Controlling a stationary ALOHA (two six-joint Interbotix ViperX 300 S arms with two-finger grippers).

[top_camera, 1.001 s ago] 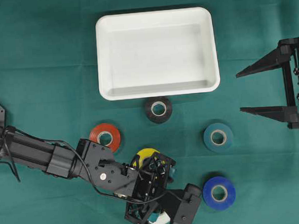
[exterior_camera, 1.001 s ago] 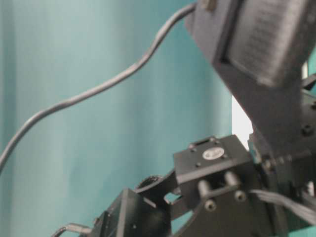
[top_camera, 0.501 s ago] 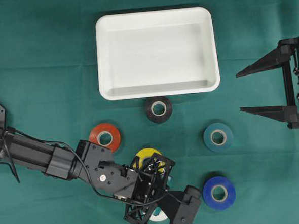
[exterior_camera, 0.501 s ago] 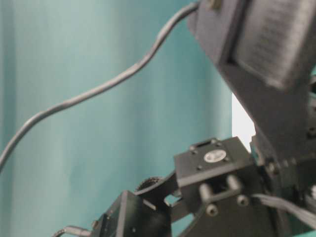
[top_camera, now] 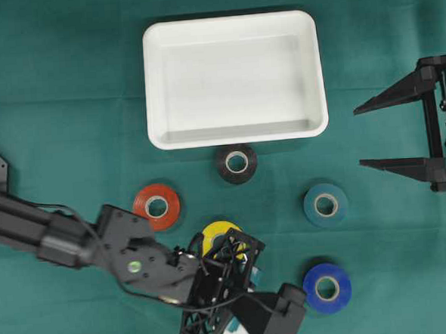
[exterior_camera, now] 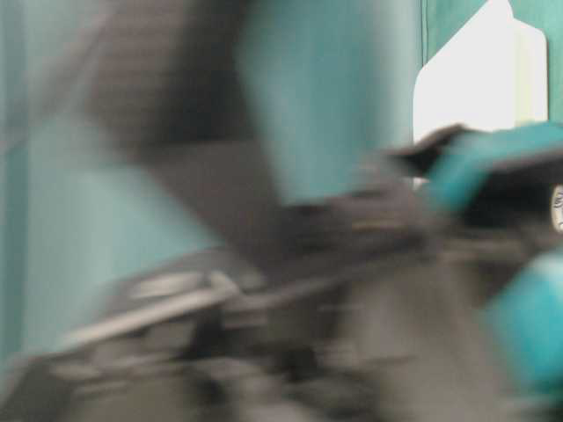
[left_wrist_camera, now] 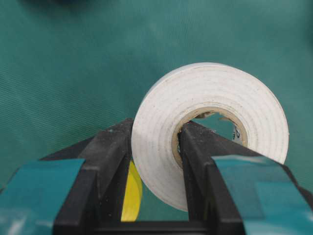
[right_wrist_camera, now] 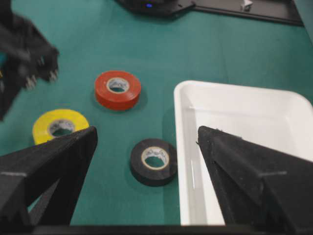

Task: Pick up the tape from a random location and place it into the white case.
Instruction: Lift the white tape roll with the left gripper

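Grip status: the left gripper (left_wrist_camera: 155,161) is now clamped on the white tape roll (left_wrist_camera: 210,128), one finger through its core and one outside its wall; a second ago the jaws were half apart. The roll hangs tilted in the gripper, lifted off the table, well below the shallow white rectangular plastic case (top_camera: 235,79), just beside the yellow tape roll (top_camera: 216,234). The left arm has shifted slightly toward the bottom edge of the overhead view. The right gripper (top_camera: 366,135) remains spread wide and empty, right of the case. The red (top_camera: 156,207), black (top_camera: 236,163), teal (top_camera: 325,205) and blue (top_camera: 326,288) rolls are unmoved.
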